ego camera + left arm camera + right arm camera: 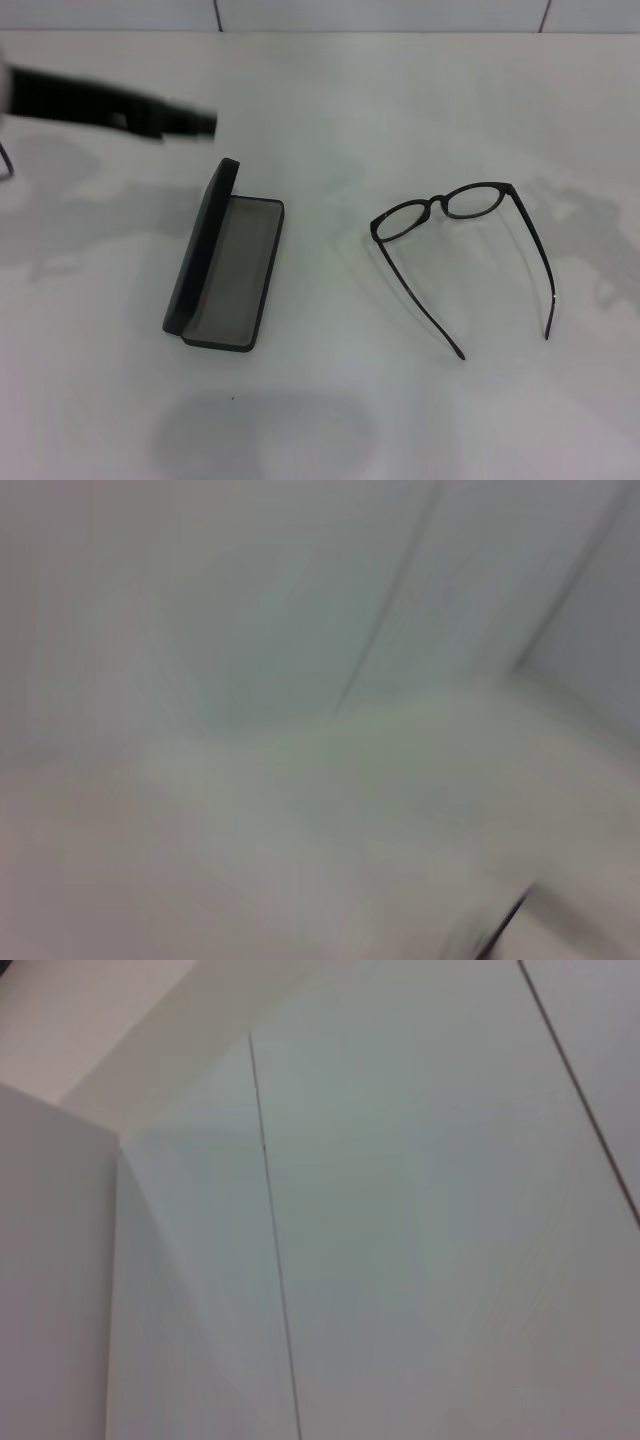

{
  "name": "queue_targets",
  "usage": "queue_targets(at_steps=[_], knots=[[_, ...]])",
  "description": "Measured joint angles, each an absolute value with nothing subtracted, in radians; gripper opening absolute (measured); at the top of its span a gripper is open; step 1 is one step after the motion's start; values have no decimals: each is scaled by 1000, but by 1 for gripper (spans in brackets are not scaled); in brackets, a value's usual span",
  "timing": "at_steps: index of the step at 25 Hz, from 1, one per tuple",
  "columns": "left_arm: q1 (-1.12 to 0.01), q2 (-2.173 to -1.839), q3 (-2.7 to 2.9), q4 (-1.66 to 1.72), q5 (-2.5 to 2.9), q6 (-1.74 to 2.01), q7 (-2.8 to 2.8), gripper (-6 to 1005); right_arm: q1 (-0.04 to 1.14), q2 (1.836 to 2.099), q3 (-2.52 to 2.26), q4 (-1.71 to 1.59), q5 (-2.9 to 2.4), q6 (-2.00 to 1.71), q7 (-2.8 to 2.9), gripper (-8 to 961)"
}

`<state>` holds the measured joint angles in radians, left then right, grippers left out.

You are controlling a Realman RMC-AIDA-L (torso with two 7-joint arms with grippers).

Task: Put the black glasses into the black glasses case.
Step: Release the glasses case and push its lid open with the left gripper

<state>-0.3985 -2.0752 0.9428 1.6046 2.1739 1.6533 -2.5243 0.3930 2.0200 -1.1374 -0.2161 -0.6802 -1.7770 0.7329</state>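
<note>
Black glasses (462, 236) lay on the white table (330, 410), temples unfolded and pointing toward the robot, well apart from the black glasses case (225, 258) and to its right. That case lay open, lid propped along its left edge, grey lining bare. Above and left of the case the left gripper (190, 122) hung blurred; whether it was spread or closed could not be told. Neither wrist view showed the case.
</note>
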Motion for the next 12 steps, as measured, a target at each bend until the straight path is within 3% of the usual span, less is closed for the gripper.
queue_targets(at_steps=[3,6,12], knots=[[-389,-2084,1154,1711,2417,1649,-2723,500,389,2020,-1151,-209,-684,-1768,711,130],[-390,-2089,1288,1721,2547,1646,-2840,313,389,2022,-1175,-204,-689,-1750,700,46],[-379,-2092,1398,1725,2580,1606,-2929,458,385,2021,-1239,-206,-695,-1722,677,8]])
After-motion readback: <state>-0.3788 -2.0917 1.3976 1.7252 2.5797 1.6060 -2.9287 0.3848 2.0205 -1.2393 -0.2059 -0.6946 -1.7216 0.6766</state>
